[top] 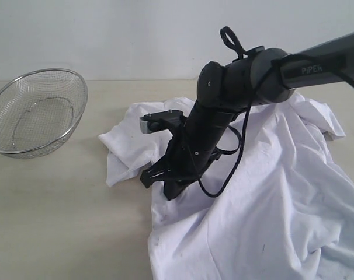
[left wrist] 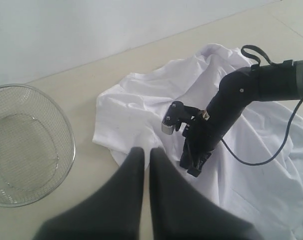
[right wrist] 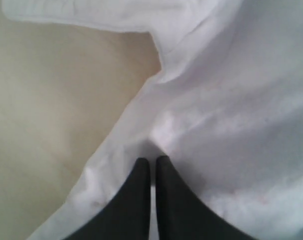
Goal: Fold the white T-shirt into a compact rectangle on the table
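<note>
Wire-mesh bowl (top: 25, 87) (left wrist: 26, 145): silver, round, fine mesh w/ a thicker rim. I take it as the landmark. In the ext. view it stands at the far left, a bit cut by the frame edge, and it looks tipped, w/ the opening turned partly toward the camera. A thin wire ring (top: 48, 98) shows through the mesh, low inside the bowl. The left wrist view gives the same bowl more from above, again cut at the edge. Behind the bowl a plain pale wall (top: 107, 35) fills the background.
</note>
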You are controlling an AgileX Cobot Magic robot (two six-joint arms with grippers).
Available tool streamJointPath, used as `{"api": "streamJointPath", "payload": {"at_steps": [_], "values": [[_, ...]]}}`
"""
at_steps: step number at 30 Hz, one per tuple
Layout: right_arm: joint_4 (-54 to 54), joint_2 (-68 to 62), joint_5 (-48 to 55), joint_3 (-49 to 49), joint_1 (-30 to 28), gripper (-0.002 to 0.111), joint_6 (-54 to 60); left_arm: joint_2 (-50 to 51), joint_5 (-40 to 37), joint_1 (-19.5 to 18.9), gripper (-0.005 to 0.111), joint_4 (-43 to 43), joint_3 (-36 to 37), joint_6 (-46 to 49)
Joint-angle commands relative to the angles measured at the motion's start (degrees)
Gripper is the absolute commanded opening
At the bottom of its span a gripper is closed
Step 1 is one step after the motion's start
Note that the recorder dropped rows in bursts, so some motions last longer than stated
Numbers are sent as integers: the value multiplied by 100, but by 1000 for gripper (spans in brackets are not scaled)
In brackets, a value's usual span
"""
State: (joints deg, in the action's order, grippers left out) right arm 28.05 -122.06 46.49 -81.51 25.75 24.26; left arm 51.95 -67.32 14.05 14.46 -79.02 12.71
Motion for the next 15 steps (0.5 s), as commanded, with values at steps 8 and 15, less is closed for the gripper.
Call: {"api": "streamJointPath", "payload": {"at_steps": [8, 15], "values": [[423, -144, 196, -24, 12, 0, -15, -21, 131, -19, 4, 115, 103, 18], [551, -144, 236, -24, 115, 0, 68, -21, 117, -19, 4, 113, 103, 29]]}}
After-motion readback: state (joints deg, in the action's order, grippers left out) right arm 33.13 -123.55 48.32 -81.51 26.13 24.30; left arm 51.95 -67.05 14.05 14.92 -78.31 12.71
